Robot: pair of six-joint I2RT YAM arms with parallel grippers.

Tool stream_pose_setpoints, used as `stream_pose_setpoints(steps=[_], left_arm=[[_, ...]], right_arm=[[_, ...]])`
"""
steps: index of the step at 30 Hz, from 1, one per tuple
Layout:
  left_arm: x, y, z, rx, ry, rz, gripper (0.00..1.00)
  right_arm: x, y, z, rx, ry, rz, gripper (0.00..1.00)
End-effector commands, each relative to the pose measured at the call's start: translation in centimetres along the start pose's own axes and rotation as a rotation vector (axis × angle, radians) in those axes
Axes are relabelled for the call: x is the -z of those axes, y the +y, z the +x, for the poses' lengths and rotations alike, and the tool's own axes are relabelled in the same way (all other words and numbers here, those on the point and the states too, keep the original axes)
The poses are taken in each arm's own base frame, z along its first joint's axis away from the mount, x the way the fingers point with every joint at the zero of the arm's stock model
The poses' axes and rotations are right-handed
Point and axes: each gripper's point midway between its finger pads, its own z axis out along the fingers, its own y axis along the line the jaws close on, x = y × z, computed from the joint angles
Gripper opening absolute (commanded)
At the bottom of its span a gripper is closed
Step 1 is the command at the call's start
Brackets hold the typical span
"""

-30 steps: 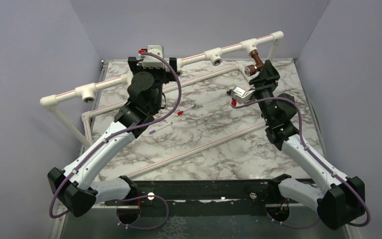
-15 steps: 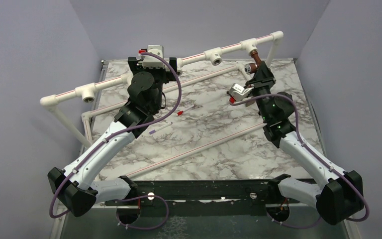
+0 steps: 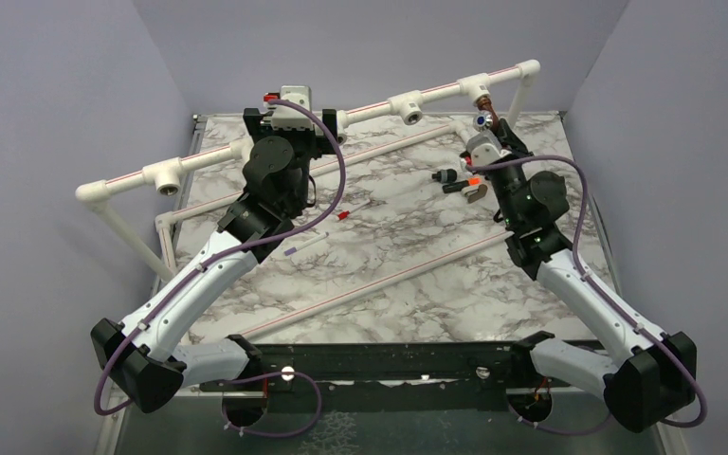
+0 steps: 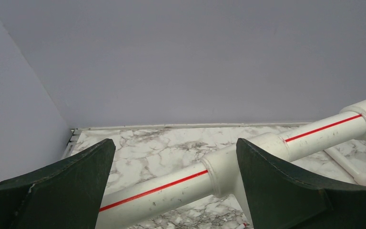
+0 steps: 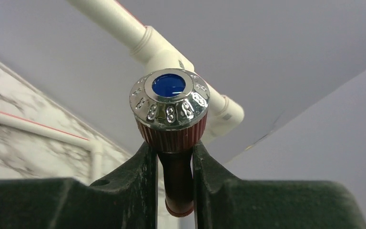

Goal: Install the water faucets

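A copper-coloured water faucet [image 5: 176, 176] with a silvery round end [image 5: 169, 102] and a blue centre stands between my right fingers. My right gripper [image 5: 175, 162] is shut on its reddish body. In the top view this faucet [image 3: 484, 120] sits just below the rightmost white tee [image 3: 479, 90] of the raised pipe, with the right gripper [image 3: 493, 131] right at it. My left gripper [image 4: 171, 162] is open, with the red-striped white pipe [image 4: 162, 188] running between its fingers without touching them. In the top view the left gripper [image 3: 286, 121] is at the pipe's middle stretch.
Two open tees [image 3: 169, 178] [image 3: 410, 111] face forward on the raised pipe. White pipes [image 3: 389, 275] lie across the marble table [image 3: 408, 313]. A red-tipped piece [image 3: 343, 216], a thin stick [image 3: 300, 245] and small dark and orange bits [image 3: 460, 180] lie on it. Grey walls close in on three sides.
My right gripper has shut on the faucet, and its wrist has rolled round and moved closer to the tee. The left arm has not moved.
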Motion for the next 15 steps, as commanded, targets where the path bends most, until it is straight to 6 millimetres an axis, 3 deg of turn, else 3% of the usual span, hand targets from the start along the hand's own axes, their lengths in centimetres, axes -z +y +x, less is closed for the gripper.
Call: stream_pose_setpoints(steps=[1,7,15], left_arm=[[0.2,-1.1,5.6,-0.129,0.152,0.04,0.99],[0.2,-1.0,5.6,-0.129,0.15,0.039,0.99],[0.2,-0.9,5.4,-0.127,0.146,0.036,0.99]], right_arm=[[-0.1,-3.6,-5.2,-0.604,-0.151,0.124,0.01],[-0.5,-3.9,-6.8,-1.113,-0.15,0.134,0.01],[-0.7,-3.8,-8.1,-1.63,-0.17,0.147,0.01]])
